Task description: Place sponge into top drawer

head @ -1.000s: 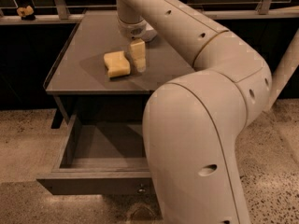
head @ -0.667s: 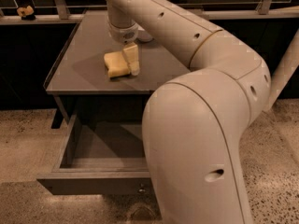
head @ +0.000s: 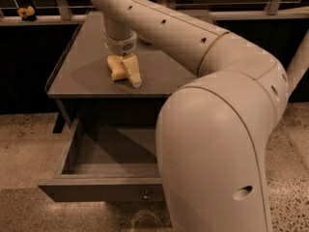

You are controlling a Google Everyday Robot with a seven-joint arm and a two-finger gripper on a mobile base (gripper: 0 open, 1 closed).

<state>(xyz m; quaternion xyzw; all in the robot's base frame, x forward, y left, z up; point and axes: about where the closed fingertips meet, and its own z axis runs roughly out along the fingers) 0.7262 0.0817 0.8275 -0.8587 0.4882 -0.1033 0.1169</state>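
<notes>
Hand (head: 128, 76) is down on the bench (head: 77, 76), upper-left of centre in the frame, right at the sponge (head: 116, 67). Sponge lies flat on the bench top, toward the front edge, w/ the hand's yellowish tip just beside it on the right, touching or nearly so. Can't tell whether the hand is clamped on the sponge or apart. The wrist covers the sponge's back part, so the far side of the grip is hidden. Sponge looks to be resting on the bench, not lifted, though the angle is poor.

Arm (head: 193, 37) runs from the top edge, across the bench's right half, then bends into a big cream shell filling the lower-right of the frame. It hides the bench's right front corner and the right part of the drawer.

Top drawer (head: 91, 190) is pulled out, lower left of frame, under the bench front. Its inside shows as a dark grey floor w/ nothing visible in the part that can be seen. Small metal knob (head: 145, 195) sits on the front panel, close to the arm shell.

A yellowish lump on a dark base (head: 26, 12) stands on the ledge in the upper-left corner, well apart from the bench. Speckled floor (head: 24, 139) at left.
</notes>
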